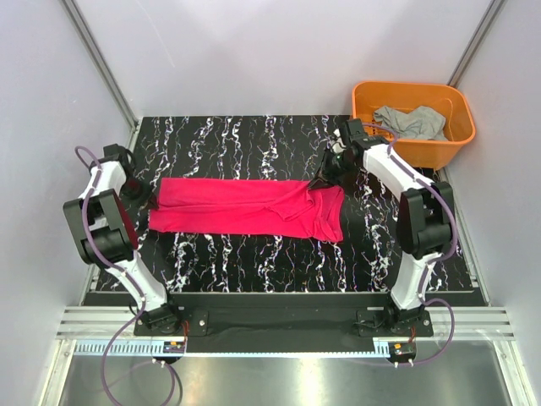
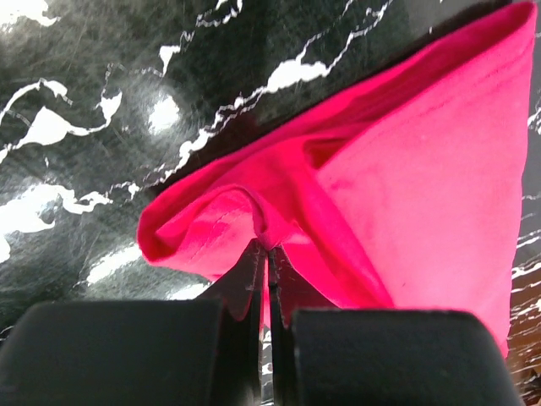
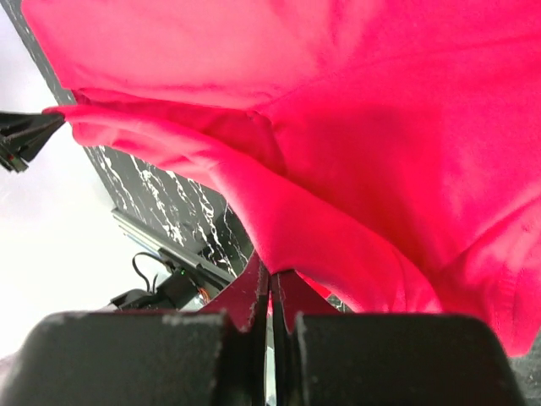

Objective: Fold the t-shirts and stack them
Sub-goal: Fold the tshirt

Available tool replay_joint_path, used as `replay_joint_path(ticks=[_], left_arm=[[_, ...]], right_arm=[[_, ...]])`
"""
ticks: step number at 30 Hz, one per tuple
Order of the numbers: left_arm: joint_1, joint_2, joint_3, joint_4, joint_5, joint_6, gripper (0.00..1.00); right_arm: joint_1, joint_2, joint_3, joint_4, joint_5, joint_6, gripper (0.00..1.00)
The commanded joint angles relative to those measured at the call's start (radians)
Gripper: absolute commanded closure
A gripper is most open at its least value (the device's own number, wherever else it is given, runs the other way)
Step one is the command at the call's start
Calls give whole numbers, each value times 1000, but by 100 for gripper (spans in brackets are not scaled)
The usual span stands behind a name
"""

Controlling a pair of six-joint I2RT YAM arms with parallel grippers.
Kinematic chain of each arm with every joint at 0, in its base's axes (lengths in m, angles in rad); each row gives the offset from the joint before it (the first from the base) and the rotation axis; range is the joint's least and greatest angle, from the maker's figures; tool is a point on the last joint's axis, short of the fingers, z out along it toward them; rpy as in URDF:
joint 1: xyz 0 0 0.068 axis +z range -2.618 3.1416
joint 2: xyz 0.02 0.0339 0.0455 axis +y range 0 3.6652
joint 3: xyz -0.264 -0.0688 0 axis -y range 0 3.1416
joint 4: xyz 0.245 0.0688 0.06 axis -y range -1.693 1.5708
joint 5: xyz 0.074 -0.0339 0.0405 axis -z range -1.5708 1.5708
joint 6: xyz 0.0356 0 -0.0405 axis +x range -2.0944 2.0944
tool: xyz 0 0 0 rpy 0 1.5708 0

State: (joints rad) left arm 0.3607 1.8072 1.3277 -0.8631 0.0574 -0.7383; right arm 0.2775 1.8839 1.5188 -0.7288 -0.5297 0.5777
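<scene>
A pink-red t-shirt (image 1: 245, 207) lies stretched in a long folded band across the black marbled table (image 1: 254, 144). My left gripper (image 1: 142, 193) is at the shirt's left end. In the left wrist view it (image 2: 269, 247) is shut on a pinched fold of the shirt (image 2: 423, 169). My right gripper (image 1: 324, 179) is at the far right corner of the shirt. In the right wrist view it (image 3: 272, 275) is shut on the shirt's edge, and the cloth (image 3: 338, 127) hangs slightly lifted in front of it. A grey t-shirt (image 1: 412, 121) lies crumpled in the orange basket (image 1: 412, 87).
The orange basket stands off the table's far right corner, just behind the right arm. Grey walls with metal rails close in the left, right and far sides. The arm bases sit on a rail at the near edge.
</scene>
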Motion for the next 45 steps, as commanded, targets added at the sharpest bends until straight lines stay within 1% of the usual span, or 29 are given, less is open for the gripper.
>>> replay_joint_path(ticks=[1,12,19,22,24,25,28,30,31,32,34,35,36,37,38,39,40,41,42,44,45], left_arm=[[0,24,62,15,-16,-19,100],[-11,92,116,16,-18,-15,100],[-26,139,153,16,-10,7,100],[-29,146,163,18,-27,14,94],[-29,150,169,16,-28,22,93],[-29,158,174,16,-27,31,90],[-29,162,179,18,-24,45,88],[-29,159,177,18,-24,50,82],[-29,156,179,16,-27,57,78],[-29,153,179,16,-28,63,70],[-29,121,177,16,-47,83,63],[-28,107,179,16,-51,94,60],[-29,74,177,16,-53,106,52],[-29,54,177,7,-80,128,48],[-31,31,176,4,-93,138,43],[-35,-17,174,-2,-106,151,34],[-42,-43,165,-13,-131,172,30],[-45,-69,154,-16,-133,181,29],[-46,-121,140,-19,-127,188,29],[-65,-173,81,-10,-87,197,30],[-77,-212,59,-1,-67,200,31]], right_arm=[[-9,41,87,-58,-76,-64,100],[-35,103,115,-75,-55,-88,99],[-40,153,161,-77,-53,-93,95],[-44,193,199,-81,-44,-102,95],[-46,216,234,-92,-44,-113,95],[-46,239,245,-95,-44,-119,94],[-44,282,288,-107,-50,-130,94],[-46,300,317,-113,-52,-136,94],[-46,317,326,-118,-47,-134,93],[-46,326,336,-121,-38,-140,92],[-50,345,362,-141,-20,-156,90],[-52,350,368,-147,-3,-163,85],[-55,354,380,-159,6,-171,81],[-58,354,388,-170,19,-191,75],[-58,357,397,-184,37,-203,61],[-61,357,424,-214,49,-220,55],[-64,357,444,-242,74,-255,51],[-64,354,466,-273,135,-275,46],[-64,331,493,-334,161,-292,37],[-63,279,471,-365,181,-323,33],[-64,202,381,-356,171,-325,29]])
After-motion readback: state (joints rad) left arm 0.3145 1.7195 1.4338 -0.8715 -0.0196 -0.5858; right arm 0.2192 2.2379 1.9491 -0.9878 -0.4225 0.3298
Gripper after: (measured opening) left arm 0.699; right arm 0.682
